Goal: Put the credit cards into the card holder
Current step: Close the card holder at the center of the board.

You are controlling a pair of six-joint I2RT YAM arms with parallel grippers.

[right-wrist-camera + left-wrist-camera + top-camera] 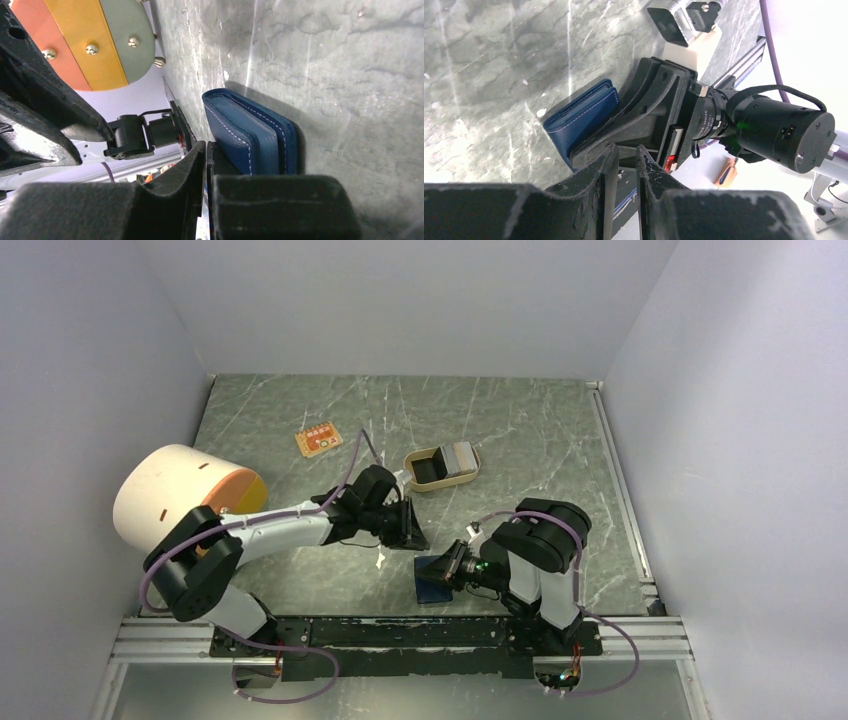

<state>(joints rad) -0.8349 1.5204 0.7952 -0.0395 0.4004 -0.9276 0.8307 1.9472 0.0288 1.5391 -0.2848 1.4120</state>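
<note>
Clamping navy card holder point(250, 135) flap, right pincer point(206, 147), left pincer point(627, 150) nearly closed, grasp unclear

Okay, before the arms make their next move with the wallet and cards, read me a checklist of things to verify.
1. Dark navy stitched folding card holder open: not ok, folded shut on the table.
2. Right end effector gripping the holder: cannot tell; jaws nearly closed at its edge.
3. Left end effector carrying a card: cannot tell; jaws nearly closed, no card shows.
4. Grey plastic credit cards reachable: ok, uncovered in the tan oval tray.
5. End effectors apart: ok, close but not touching.
</note>
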